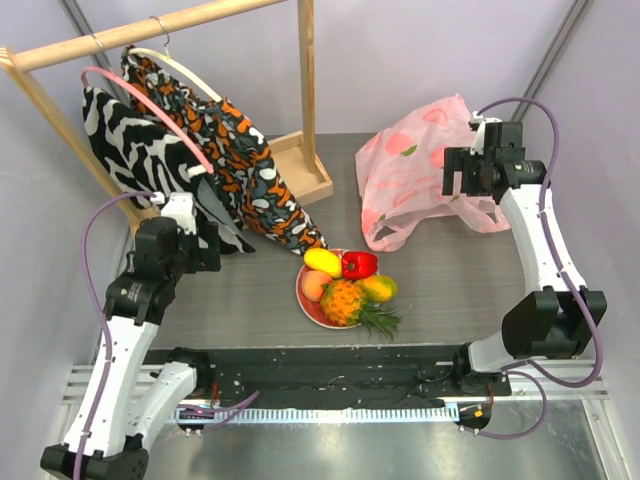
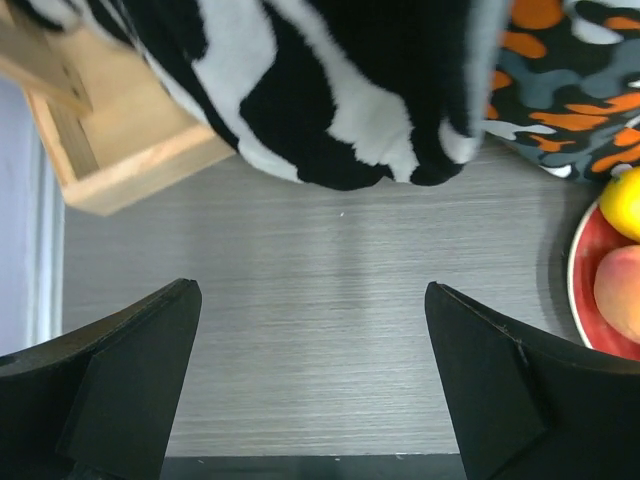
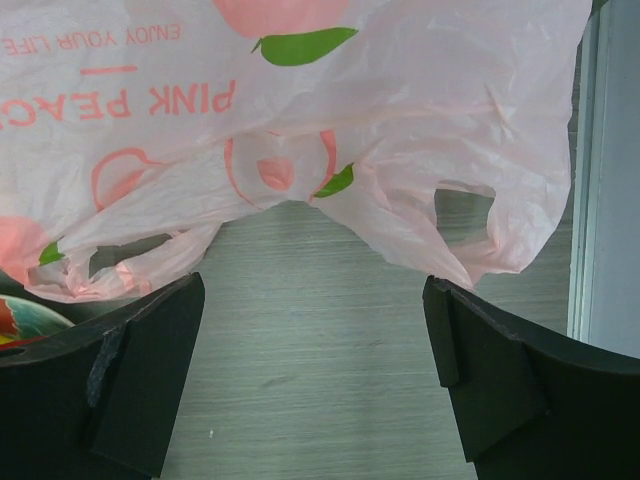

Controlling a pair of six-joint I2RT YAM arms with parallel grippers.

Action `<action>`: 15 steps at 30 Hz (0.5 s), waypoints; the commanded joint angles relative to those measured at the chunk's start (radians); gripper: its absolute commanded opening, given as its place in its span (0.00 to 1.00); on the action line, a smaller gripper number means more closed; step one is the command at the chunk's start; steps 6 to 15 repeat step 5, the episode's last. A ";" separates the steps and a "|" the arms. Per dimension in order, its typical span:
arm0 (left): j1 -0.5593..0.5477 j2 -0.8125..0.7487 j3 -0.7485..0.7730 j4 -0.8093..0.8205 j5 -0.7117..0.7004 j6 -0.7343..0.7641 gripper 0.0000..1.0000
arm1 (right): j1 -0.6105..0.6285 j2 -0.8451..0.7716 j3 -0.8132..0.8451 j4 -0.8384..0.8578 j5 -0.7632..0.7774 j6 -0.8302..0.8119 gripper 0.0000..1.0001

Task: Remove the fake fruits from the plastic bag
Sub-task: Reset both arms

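Fake fruits (image 1: 347, 285) sit heaped on a round red plate (image 1: 303, 297) near the middle of a grey table (image 1: 250, 290), not inside the bag. The pile holds an orange pineapple (image 1: 345, 300) lying on its side with its green crown hanging over the plate's near rim, a yellow mango (image 1: 322, 261), a glossy red pepper (image 1: 359, 264), a peach-coloured piece (image 1: 313, 286) and a small orange piece (image 1: 378, 288). All of them lie close together.

To the right and further back, the plastic bag (image 1: 410, 175) lies crumpled on the table, close to the plate. It is thin, translucent pink, printed with pink peaches, green leaves and pink lettering. Its handle loops lie flat on the near side. It looks slack, but what is inside cannot be made out through the folds.

Over the bag's right side hangs the right gripper (image 1: 465, 185), its black jaws spread wide apart with nothing between them. Its wrist camera shows the bag's edge just beyond the fingertips (image 3: 190, 300).

On the left side of the table, the left gripper (image 2: 310, 290) is also spread wide and holds nothing, with bare tabletop below it. Just beyond it hang a black-and-white garment (image 1: 125, 135) and an orange patterned garment (image 1: 240, 160) on a wooden rack (image 1: 150, 30).
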 commanded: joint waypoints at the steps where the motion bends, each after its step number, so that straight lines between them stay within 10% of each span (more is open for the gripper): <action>1: 0.079 -0.014 -0.027 0.081 0.026 -0.121 1.00 | -0.002 -0.074 -0.024 0.033 0.025 0.012 1.00; 15: 0.126 -0.014 -0.027 0.075 0.055 -0.128 1.00 | -0.002 -0.109 -0.073 0.041 -0.014 0.011 1.00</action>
